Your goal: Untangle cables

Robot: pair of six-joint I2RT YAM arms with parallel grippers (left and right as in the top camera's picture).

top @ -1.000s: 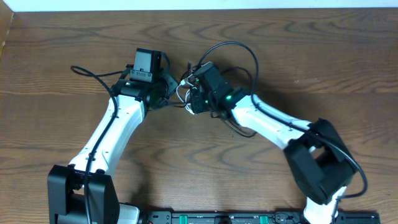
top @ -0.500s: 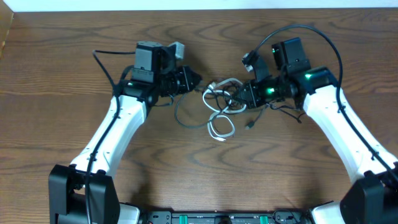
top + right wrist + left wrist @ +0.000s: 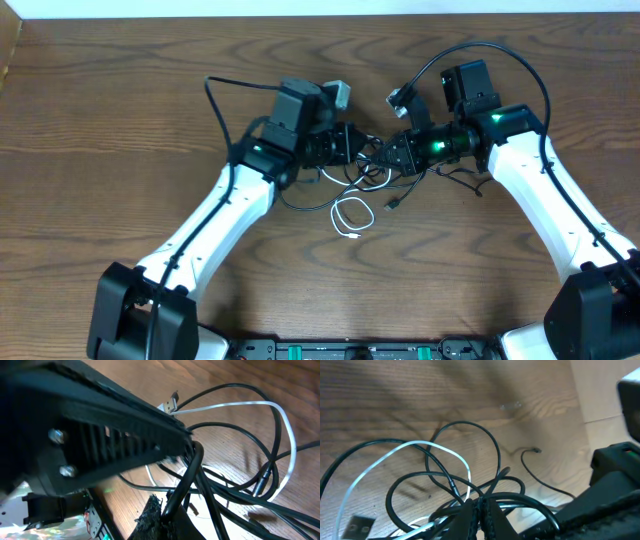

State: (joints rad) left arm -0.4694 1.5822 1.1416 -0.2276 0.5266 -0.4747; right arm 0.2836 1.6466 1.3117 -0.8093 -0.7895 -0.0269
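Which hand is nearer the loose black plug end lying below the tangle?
Right. In the overhead view the right hand sits directly above the plug end; the left hand is up and to the left, beyond the cables.

Brown wood-grain table (image 3: 100,130), white strip (image 3: 320,6) behind

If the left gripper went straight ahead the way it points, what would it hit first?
Likely the cables bunched before the left gripper, then the right gripper facing it; heights are hard to judge.
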